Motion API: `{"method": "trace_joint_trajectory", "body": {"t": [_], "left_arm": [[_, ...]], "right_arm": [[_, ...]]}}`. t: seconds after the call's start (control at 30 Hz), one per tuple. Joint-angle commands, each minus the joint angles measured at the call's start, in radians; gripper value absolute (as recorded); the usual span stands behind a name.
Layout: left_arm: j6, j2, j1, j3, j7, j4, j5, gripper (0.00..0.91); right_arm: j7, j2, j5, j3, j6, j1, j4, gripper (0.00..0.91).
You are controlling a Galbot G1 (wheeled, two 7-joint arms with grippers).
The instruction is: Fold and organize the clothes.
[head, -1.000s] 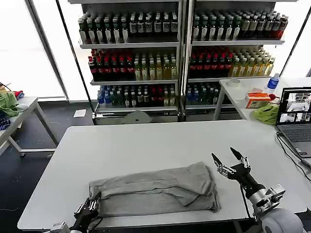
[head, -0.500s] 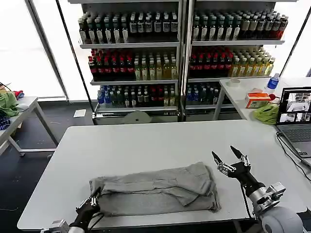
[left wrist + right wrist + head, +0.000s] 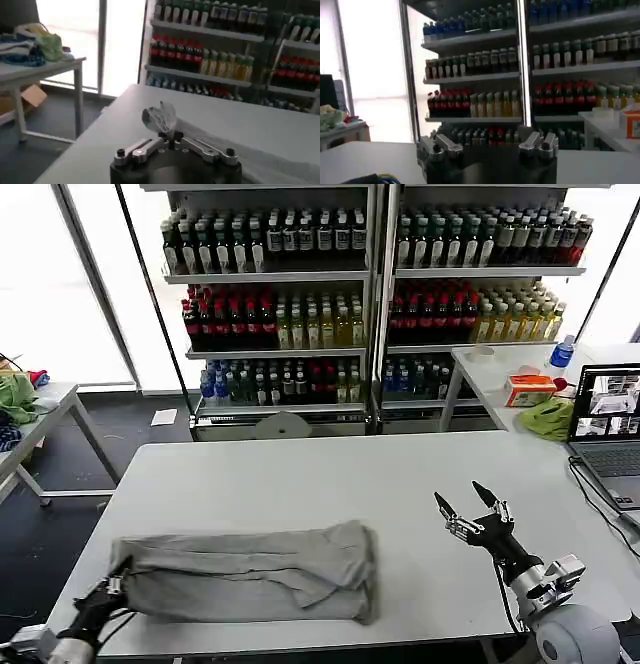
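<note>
Shelves of bottled drinks fill the back of the room, and before them stands a white table with a folded grey shirt lying near its front edge, toward the robot's left. At the shirt's left end the left gripper sits at the table's front left corner, its fingers pinched tight on a bunched bit of the cloth (the left wrist view shows the fabric puffing up just above the closed tips). Well apart on the other side, the right gripper hovers over bare tabletop with its two dark fingers spread wide and nothing between them. A laptop sits at the table's right edge.
</note>
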Motion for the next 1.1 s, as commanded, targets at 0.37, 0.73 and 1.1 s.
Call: {"method": "trace_joint_trajectory", "body": {"t": [0.37, 0.73, 1.1], "left_arm": [[0.113, 0.258, -0.03, -0.039, -0.055, -0.098, -0.348, 0.01], [0.149, 0.229, -0.18, 0.495, -0.225, -0.209, -0.352, 0.01], [0.153, 0.191, -0.214, 0.719, -0.274, -0.156, -0.333, 0.01]], "right_arm": [[0.004, 0.004, 0.005, 0.038, 0.006, -0.052, 0.033, 0.907], [0.008, 0.034, -0.013, 0.09, 0.001, -0.128, 0.059, 0.907], [0.008, 0.06, -0.034, 0.109, -0.005, -0.155, 0.057, 0.907]]}}
